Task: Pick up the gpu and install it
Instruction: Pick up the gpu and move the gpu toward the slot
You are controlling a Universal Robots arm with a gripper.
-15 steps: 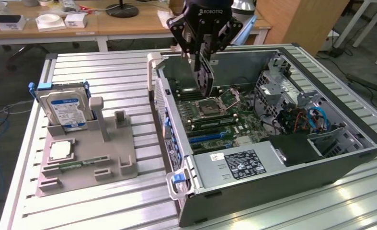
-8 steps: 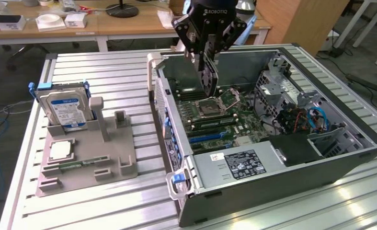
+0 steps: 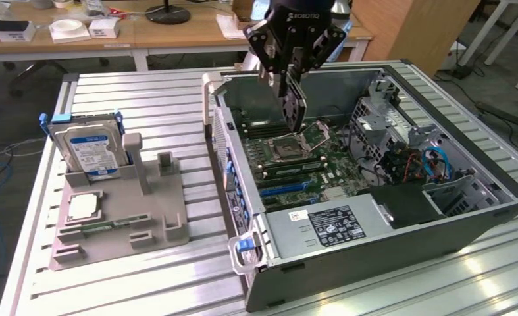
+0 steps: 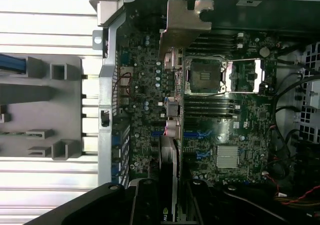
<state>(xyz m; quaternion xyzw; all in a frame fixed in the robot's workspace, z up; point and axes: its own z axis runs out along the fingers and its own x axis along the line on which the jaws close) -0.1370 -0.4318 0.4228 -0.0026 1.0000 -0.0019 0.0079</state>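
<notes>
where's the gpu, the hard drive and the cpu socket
gpu (image 3: 295, 108): exterior view, middle of its thin edge
hard drive (image 3: 87, 151): exterior view, on its blue-white label
cpu socket (image 4: 204, 75): wrist view, its open middle

The hand (image 3: 287, 80) is black all over, a blocky body with white ROBOTIQ lettering (image 3: 305, 13) across its face. Its fingers (image 3: 262, 43) are jointed links on round pivot pins (glossy, catching pale highlights), with rounded dark knuckles in the wrist view.
</notes>
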